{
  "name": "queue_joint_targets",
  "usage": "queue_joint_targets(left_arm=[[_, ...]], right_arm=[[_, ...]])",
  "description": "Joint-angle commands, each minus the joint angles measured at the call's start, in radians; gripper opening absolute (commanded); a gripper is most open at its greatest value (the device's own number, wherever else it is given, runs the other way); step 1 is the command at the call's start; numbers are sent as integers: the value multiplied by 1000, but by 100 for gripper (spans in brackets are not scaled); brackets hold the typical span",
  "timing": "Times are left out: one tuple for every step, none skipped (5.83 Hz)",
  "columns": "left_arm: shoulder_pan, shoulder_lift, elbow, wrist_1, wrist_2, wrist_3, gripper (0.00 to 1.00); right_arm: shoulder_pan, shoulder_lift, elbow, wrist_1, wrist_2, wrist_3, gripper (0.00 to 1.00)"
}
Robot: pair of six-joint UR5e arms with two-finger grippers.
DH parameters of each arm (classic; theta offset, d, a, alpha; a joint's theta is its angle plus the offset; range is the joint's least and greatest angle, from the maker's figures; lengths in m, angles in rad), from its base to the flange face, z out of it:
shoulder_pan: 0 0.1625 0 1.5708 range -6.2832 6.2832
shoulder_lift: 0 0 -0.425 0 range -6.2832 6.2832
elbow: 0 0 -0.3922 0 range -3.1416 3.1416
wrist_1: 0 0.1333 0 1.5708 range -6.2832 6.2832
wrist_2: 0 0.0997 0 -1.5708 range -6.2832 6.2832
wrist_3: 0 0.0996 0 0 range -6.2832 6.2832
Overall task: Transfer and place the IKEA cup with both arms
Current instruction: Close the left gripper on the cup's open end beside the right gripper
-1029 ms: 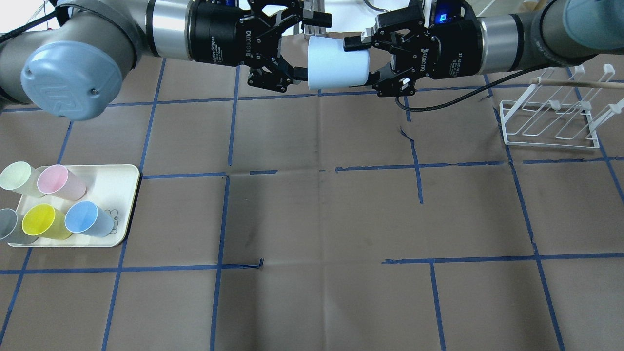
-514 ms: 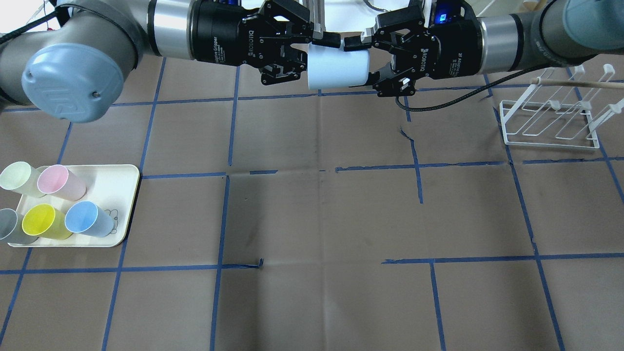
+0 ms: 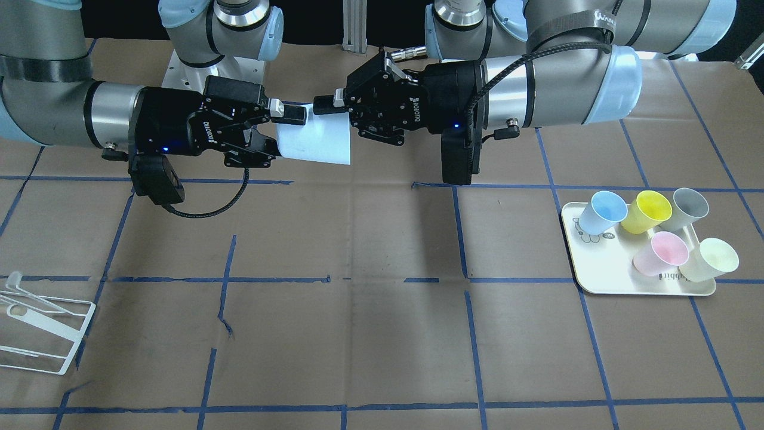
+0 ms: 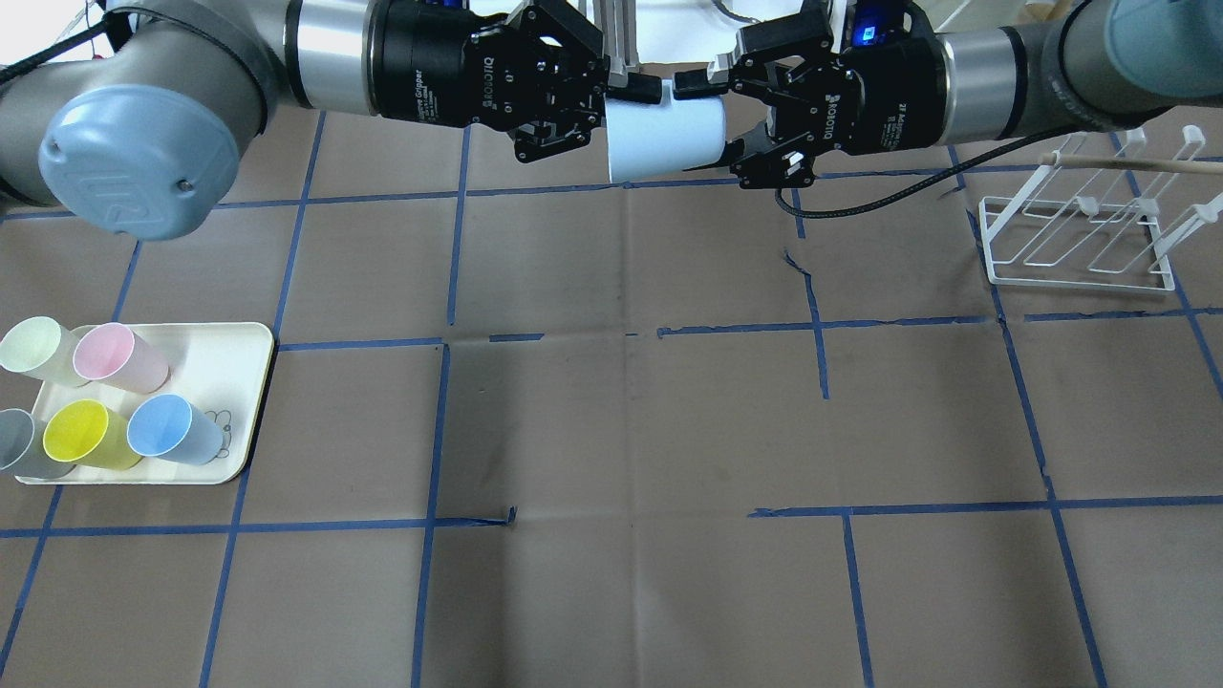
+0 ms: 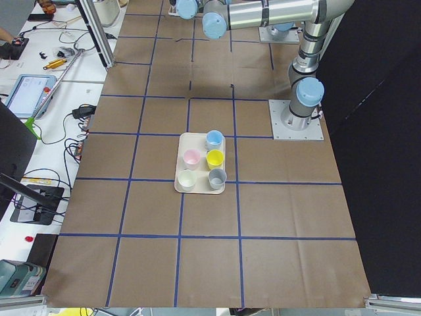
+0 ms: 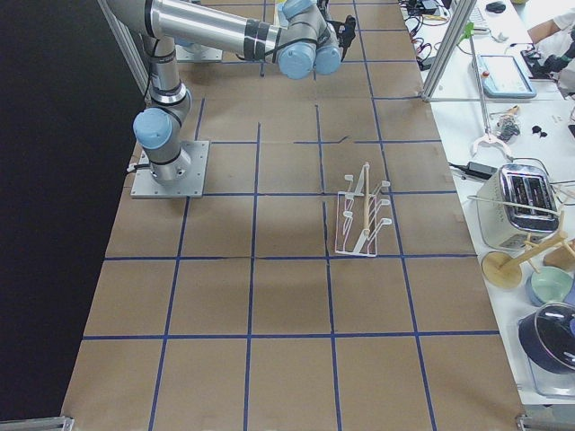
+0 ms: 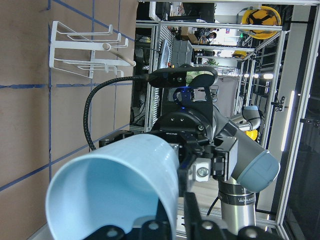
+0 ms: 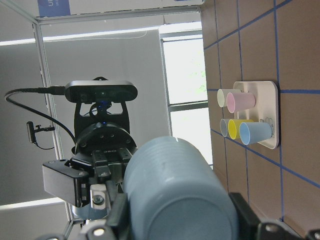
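Note:
The pale sky-blue IKEA cup (image 4: 664, 134) hangs on its side in the air over the table's far middle, between both arms. My right gripper (image 4: 707, 124) is shut on the cup's base end, one finger above and one below. My left gripper (image 4: 631, 100) is shut on the rim wall at the cup's open end. The front view shows the cup (image 3: 316, 143) with the right gripper (image 3: 283, 134) on its left and the left gripper (image 3: 328, 110) on its right. The left wrist view looks into the cup's mouth (image 7: 115, 180). The right wrist view shows its base (image 8: 180, 195).
A cream tray (image 4: 239, 382) at the left holds a pale green cup (image 4: 33, 349), a pink cup (image 4: 119, 355), a yellow cup (image 4: 86, 432), a deeper blue cup (image 4: 172, 427) and a grey cup (image 4: 14, 440). A white wire rack (image 4: 1080, 239) stands at the far right.
My left gripper was wide open around the cup's open end and has closed onto its rim. The right gripper has kept its hold and the cup has barely moved.

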Motion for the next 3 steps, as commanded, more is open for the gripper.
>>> queue_joint_targets(left_arm=[[0,3,0,0,0,-1,0],[0,3,0,0,0,-1,0],[0,5,0,0,0,-3,0]], right_arm=[[0,-3,0,0,1,3,43],[0,-3,0,0,1,4,43],[0,-3,0,0,3,4,45]])
